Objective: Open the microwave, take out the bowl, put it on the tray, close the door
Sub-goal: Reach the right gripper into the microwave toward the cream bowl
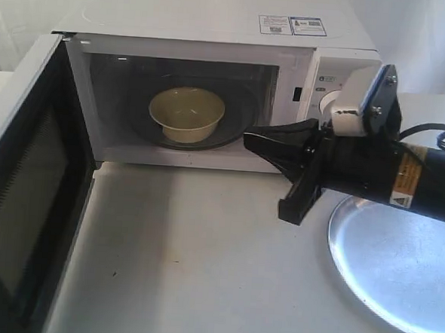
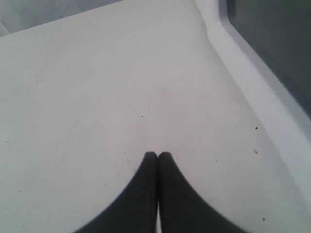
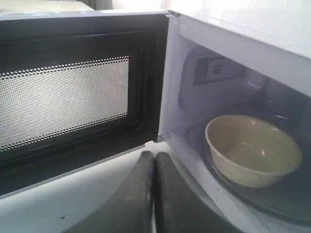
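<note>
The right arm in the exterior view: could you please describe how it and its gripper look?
The right arm is a black cylinder bearing a yellow warning label. A white camera bracket sits on its wrist, with a black cable behind. Its gripper is black and tapers to a narrow tip.

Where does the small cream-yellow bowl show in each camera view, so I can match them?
Exterior view: the small round cream-yellow bowl sits inside the open white microwave, upper centre-left.
Left wrist view: not in it.
Right wrist view: the picture's lower right, inside the cavity.
Shared landmark: the open door's dark mesh window, in exterior and right wrist views.
</note>
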You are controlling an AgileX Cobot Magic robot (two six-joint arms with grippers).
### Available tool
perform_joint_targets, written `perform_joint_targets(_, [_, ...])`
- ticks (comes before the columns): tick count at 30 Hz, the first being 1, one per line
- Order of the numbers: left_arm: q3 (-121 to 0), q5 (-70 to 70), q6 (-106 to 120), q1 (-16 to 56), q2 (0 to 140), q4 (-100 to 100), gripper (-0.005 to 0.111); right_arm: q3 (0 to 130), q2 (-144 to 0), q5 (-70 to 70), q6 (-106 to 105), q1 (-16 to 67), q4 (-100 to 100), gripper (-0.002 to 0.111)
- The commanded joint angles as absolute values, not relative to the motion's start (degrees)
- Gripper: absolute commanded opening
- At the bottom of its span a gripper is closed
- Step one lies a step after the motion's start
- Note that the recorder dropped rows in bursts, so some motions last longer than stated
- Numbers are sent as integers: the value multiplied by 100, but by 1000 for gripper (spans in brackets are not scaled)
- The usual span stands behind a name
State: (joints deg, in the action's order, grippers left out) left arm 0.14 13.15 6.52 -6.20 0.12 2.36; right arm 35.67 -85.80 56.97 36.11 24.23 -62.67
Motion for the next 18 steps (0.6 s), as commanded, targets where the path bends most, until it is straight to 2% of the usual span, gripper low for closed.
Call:
perform_joint_targets(1, [0, 1328, 627, -619, 0, 195, 0, 3936, -9069, 5239, 2721, 2987, -5080, 4])
perform_joint_targets(10, [0, 1328, 627, -619, 0, 195, 0, 5576, -10616, 4930, 2641, 3621, -4333, 38])
perform_joint_targets(15, [0, 1328, 627, -619, 0, 195, 0, 6439, -11500, 4873, 2548, 3764, -3143, 64])
perform_joint_targets(18, [0, 1328, 627, -619, 0, 195, 0, 6961, -11959, 4662, 2560, 3778, -2936, 71])
